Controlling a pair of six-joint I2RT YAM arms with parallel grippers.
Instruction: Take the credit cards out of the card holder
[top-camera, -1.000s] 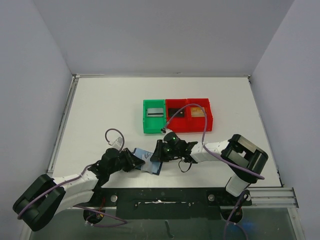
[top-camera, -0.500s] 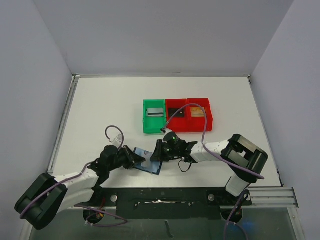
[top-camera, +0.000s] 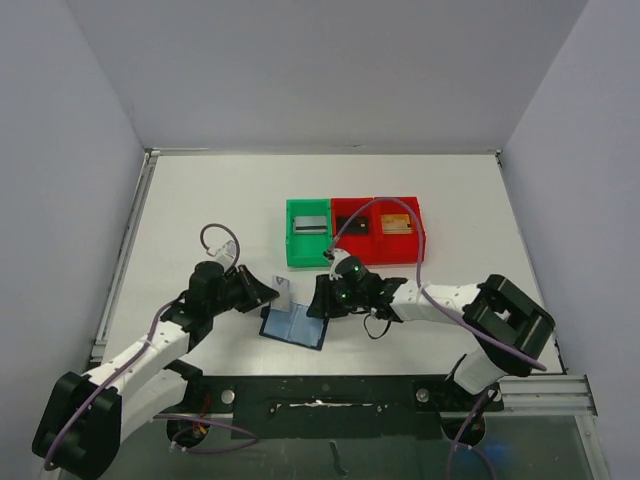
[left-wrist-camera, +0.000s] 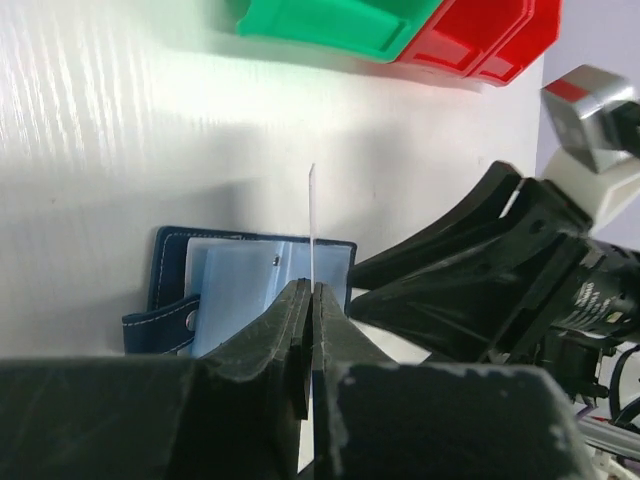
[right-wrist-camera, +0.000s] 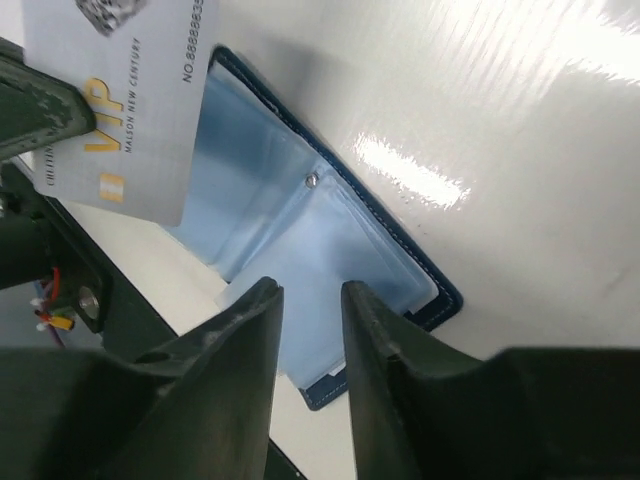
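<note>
The right wrist view shows the silver-grey card's (right-wrist-camera: 118, 95) face, glossy and printed "VIP". The left wrist view shows it edge-on, a thin upright sliver clamped in the left gripper's (left-wrist-camera: 310, 292) jaws. It is held just above the open navy card holder (right-wrist-camera: 300, 240), which lies flat on the white counter (top-camera: 200, 220) with its pale blue pockets showing. The right gripper (right-wrist-camera: 310, 300) leans low over the holder, jaws narrowly apart and empty.

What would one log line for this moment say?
left fingers: shut on silver-grey flat card | right fingers: open over navy bifold wallet | wallet: lying open
</note>
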